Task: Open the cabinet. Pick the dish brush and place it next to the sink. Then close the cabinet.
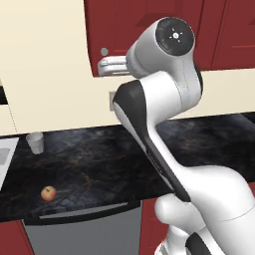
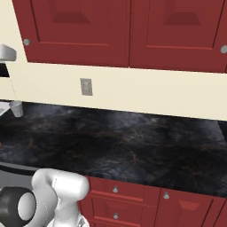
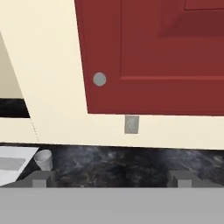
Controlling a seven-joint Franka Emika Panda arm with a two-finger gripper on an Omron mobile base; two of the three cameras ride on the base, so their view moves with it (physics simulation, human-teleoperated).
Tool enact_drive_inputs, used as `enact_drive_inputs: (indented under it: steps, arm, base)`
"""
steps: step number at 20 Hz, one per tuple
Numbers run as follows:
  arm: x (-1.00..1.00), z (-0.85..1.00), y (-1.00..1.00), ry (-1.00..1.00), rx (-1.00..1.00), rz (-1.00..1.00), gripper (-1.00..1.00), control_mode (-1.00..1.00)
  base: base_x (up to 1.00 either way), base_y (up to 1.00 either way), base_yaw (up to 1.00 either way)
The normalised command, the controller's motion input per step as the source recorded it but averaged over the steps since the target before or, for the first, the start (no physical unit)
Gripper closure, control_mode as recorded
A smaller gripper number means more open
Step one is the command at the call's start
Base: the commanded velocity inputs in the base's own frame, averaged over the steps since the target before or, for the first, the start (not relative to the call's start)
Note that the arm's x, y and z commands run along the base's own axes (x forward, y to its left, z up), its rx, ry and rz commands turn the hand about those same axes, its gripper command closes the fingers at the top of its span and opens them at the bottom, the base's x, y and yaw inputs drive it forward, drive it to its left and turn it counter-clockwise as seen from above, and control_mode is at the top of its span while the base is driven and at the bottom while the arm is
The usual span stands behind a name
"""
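The cabinet (image 3: pixel 153 52) is shut, its knob (image 3: pixel 99 79) ahead of the hand (image 3: pixel 111 178), whose fingers (image 3: pixel 40 178) are spread wide, empty. The sink (image 3: pixel 13 164) edges the counter (image 3: pixel 131 164) beside a cup (image 3: pixel 43 159).

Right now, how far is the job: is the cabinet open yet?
Nothing looks done yet. The cabinet is shut, its knob untouched. In hand: the open gripper is raised and faces the door, apart from it and empty. Left: open it, take the brush out, place it beside the sink, close the door.
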Motion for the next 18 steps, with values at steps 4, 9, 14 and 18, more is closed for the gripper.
enact_drive_inputs:
  steps: [4, 9, 14, 18]
  arm:
    - [0.17, 0.00, -0.26, 0.00, 0.00, 0.20, -1.00, -1.00]
    - [0.24, 0.00, -0.38, 0.00, 0.00, 0.08, -1.00, -1.00]
    - [0.48, 0.00, -0.01, 0.00, 0.00, 0.01, -1.00, -1.00]
    - [0.51, 0.00, 0.08, 0.01, 0.00, 0.00, -1.00, -1.00]
  base:
    - [0.00, 0.00, 0.00]
    - [0.00, 0.00, 0.00]
    - [0.00, 0.00, 0.00]
    - [0.00, 0.00, 0.00]
